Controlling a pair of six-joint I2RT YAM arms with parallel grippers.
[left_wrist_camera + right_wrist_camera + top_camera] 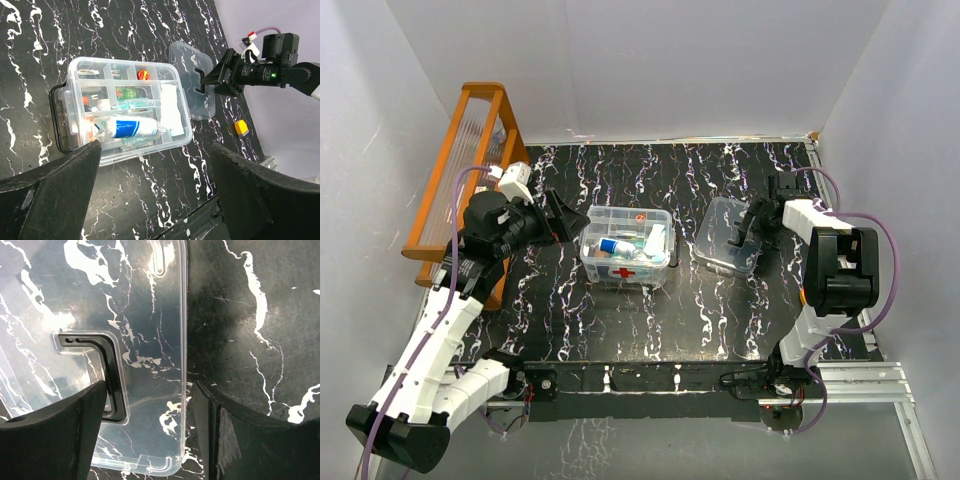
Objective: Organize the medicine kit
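Observation:
The medicine kit's clear box (625,262), marked with a red cross (623,272), stands mid-table with its divided tray (125,95) on top, holding tubes and small packets. My left gripper (556,214) hovers just left of the box, open and empty; the box fills the upper part of the left wrist view, beyond the gripper (155,195). The clear lid (725,240) lies flat to the right of the box. My right gripper (150,440) is low over the lid (145,315), open, one finger over the dark handle (111,375), the other just outside the lid's edge.
An orange slatted rack (470,170) leans at the table's left edge. A small yellow-orange block (241,127) lies on the marble top near the right arm. White walls close the table in on three sides.

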